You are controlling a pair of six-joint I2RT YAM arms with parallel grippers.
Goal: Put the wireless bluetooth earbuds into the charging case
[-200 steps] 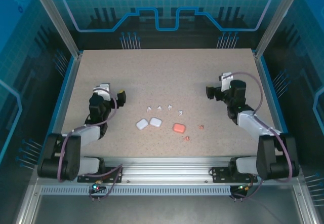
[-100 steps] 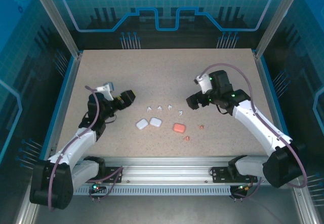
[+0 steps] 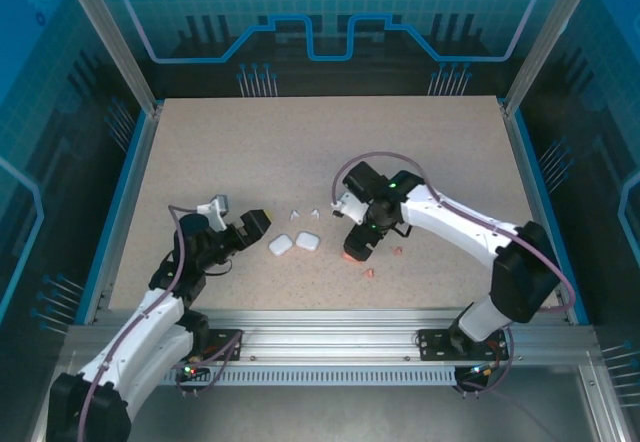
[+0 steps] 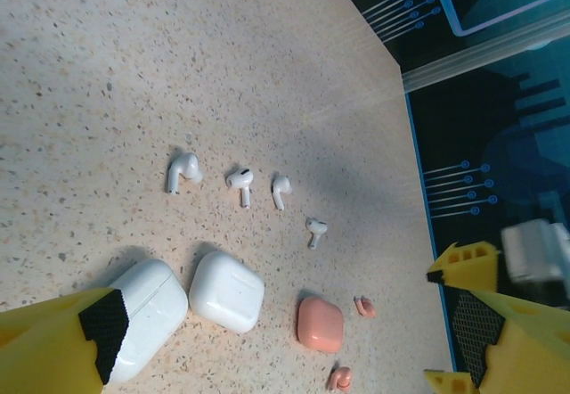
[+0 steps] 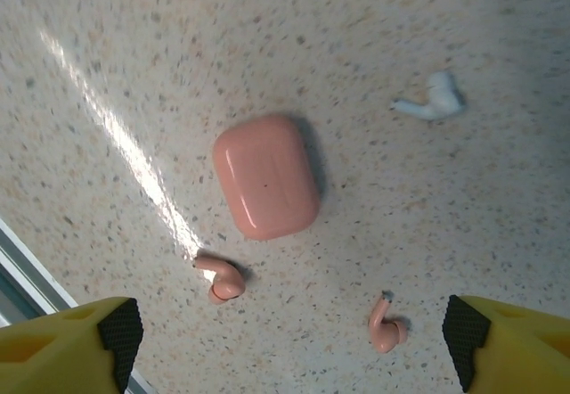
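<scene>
- Right gripper (image 3: 358, 242) hovers directly over the pink case (image 5: 265, 176), fingers spread wide and nothing between them.
- That pink case lies flat on the table with its lid shut, and two pink earbuds (image 5: 223, 280) lie loose just beside it on the near side, one towards each finger.
- Left gripper (image 3: 257, 224) hovers well above the table, just beside the two white cases (image 4: 227, 290). Its jaws are also wide apart and it carries nothing.
- Both white cases lie side by side, touching or nearly so, and both look closed.
- The white earbuds (image 4: 240, 183), four of them, are strung in a loose row on the far side of the cases, each on its side and clear of its neighbours.
- Scorecard: nothing is in yet. All six buds are out on the table and I see no lid open, so, as I read it, the whole job is ahead: open a case, pick a bud, seat it, then repeat.
- My guess is the right arm is lining up on the pink case first.
- The surface is a speckled beige tabletop (image 3: 400, 142), matte with a streak of glare in the right wrist view.
- Around it are an aluminium rail (image 3: 330, 327) at the near edge, where the arms are bolted, and blue-lit wall panels (image 3: 320, 22) with circuit patterns.
</scene>
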